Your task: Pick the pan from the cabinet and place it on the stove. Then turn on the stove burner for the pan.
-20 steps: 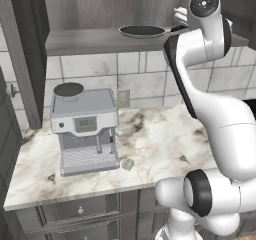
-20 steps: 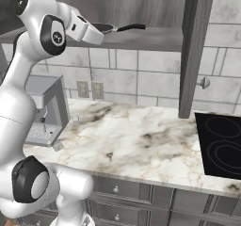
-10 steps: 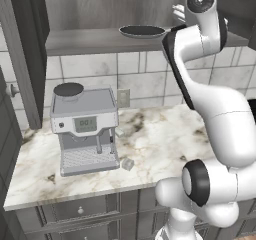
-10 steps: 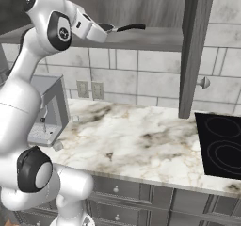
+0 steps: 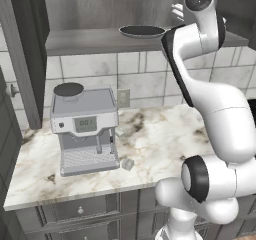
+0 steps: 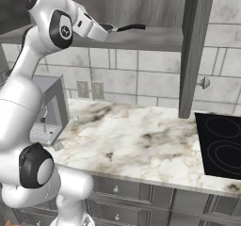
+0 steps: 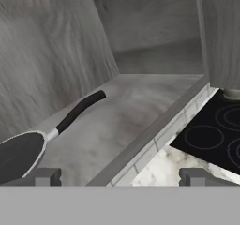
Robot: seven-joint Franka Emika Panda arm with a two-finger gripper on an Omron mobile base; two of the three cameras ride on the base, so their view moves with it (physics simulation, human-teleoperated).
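Up at the open cabinet (image 5: 90, 41), the arm's stretched tall, elbow bent, wrist level w/ the shelf and hand poking in over its front edge. Gripper (image 7: 121, 176) spread wide, nothing btwn the fingers (image 7: 44, 176) – released, holding nothing. The pan (image 5: 142, 31) sits flat on the cabinet shelf: round, shallow, black inside, long thin black handle running off toward the right end of the shelf in the right base view. In the hand view the pan bowl lies at lower left, just beside the left fingertip, apart from it; handle angles up and away. Stove (image 6: 220, 145) on the counter (image 6: 141, 140) well below, off to the right
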